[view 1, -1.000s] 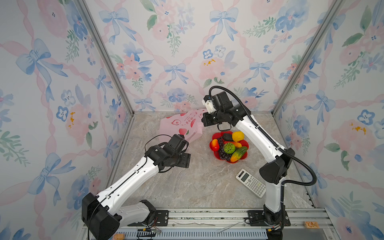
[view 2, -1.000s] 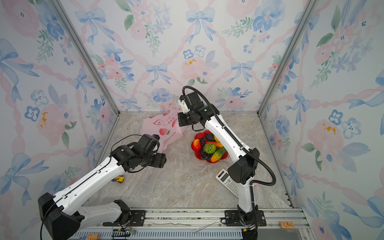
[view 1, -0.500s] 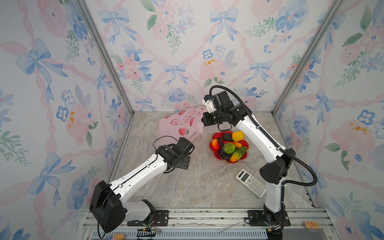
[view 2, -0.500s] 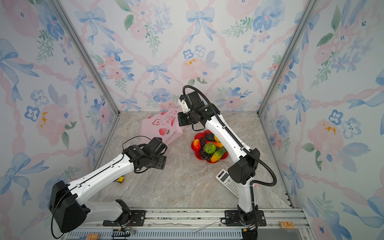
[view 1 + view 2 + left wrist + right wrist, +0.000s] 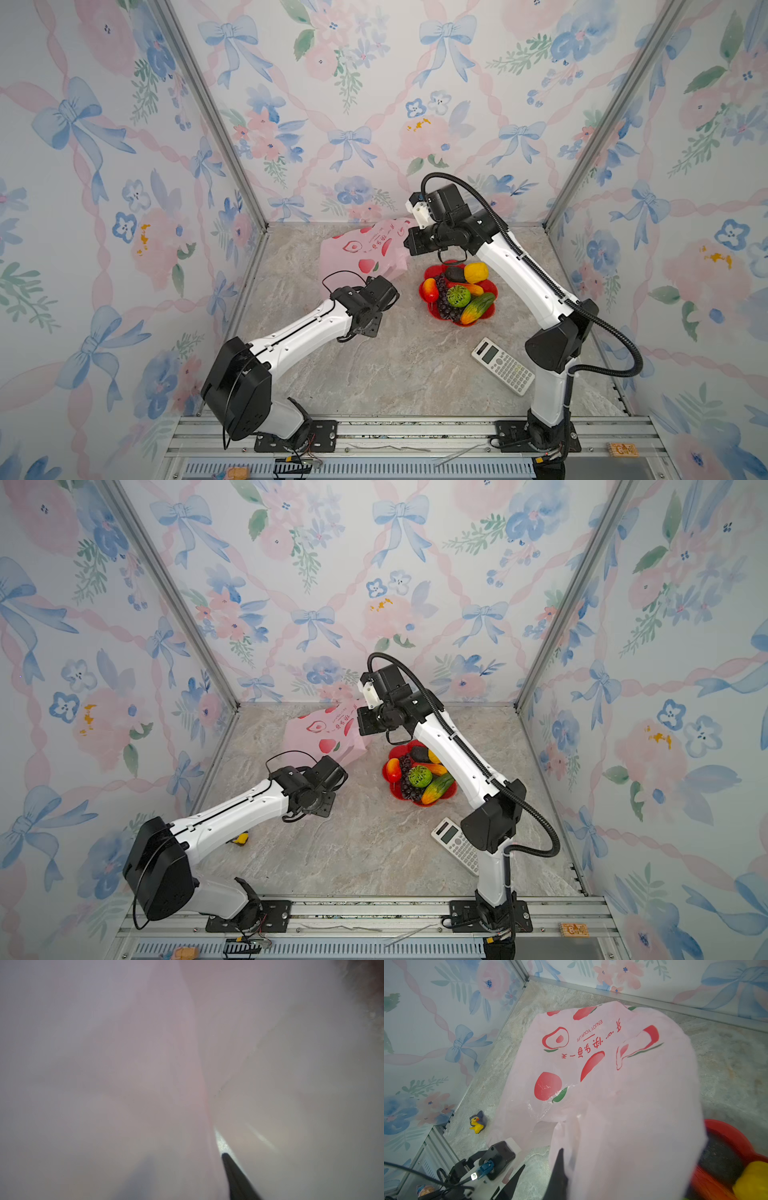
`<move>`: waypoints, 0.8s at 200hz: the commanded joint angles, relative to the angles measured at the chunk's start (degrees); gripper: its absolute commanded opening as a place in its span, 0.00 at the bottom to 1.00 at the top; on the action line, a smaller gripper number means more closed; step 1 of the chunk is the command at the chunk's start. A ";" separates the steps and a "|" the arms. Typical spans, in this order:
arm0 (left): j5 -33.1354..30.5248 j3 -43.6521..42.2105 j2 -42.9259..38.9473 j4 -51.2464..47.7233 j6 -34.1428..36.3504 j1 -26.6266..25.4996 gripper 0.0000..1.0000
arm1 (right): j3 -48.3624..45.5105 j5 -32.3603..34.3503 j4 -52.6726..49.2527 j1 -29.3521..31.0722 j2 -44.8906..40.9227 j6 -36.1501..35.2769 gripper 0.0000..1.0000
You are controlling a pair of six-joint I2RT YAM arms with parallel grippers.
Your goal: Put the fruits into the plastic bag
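Now the right gripper (image 5: 544,1159) is clamping the plastic bag (image 5: 365,253) draping before it; the left gripper's (image 5: 386,286) state I cannot tell.

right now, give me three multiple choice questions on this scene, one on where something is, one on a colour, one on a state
1. Where is the calculator?
A) in the bag
B) on the plate
C) on the table

2. What colour is the plate?
A) red
B) blue
C) white

3. What is the right end effector doing?
A) open over the fruits
B) shut on the bag
C) holding the calculator

Key:
1 C, it lies flat on the table, apart from the plate.
2 A, its red rim shows around the fruits.
3 B, the bag's edge rises up to it, and the film drapes over it in the right wrist view.
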 commanded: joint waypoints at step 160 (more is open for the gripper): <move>31.34 19.07 -19.87 -2.73 -0.63 29.87 0.00 | 9.82 7.44 -18.22 -2.64 -4.04 -4.06 0.00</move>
